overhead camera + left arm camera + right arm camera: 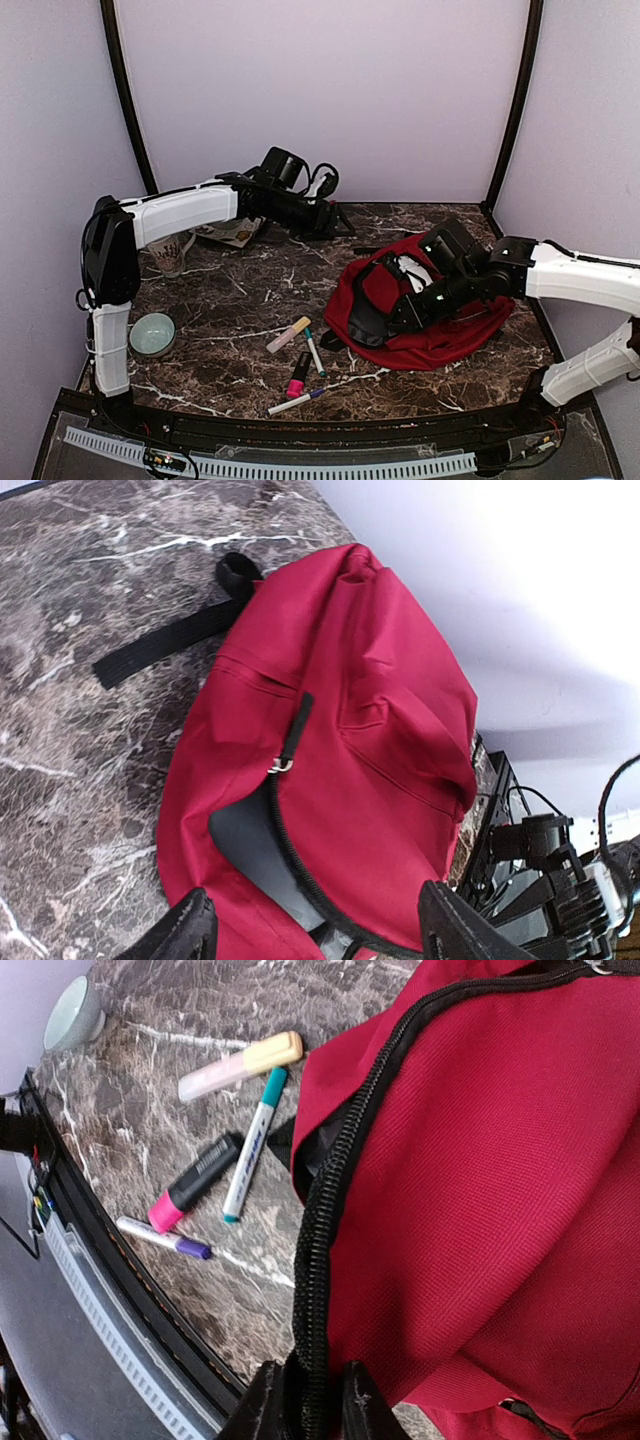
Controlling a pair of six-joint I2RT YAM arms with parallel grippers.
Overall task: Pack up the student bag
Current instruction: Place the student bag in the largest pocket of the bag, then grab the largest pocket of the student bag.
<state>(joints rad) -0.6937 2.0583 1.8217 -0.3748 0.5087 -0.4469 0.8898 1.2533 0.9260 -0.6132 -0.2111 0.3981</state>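
- The marble table (250, 300) carries everything; the arms are mounted at its near edge.
- The student bag (450, 345), a red backpack, lies flat on the right half of the table. Its zipped mouth faces left toward the pens, and grey lining shows where the zip gapes.
- The right gripper (315, 1400) sits at the mouth with the black zip edge between its fingers. Whether they pinch it or stand just loose, I cannot tell.
- The left gripper (320, 920) hovers at the back of the table, jaws spread and empty, looking down on the bag.
- A pale green bowl (152, 333) sits near the left arm's base.
- A yellow highlighter (288, 334), pink highlighter (298, 375), teal pen (314, 352) and purple-capped pen (296, 402) lie just left of the bag, none packed.
- Judged step: getting the mouth open. Next, the opening must gape wide enough, and the free claw must come forward to a pen.
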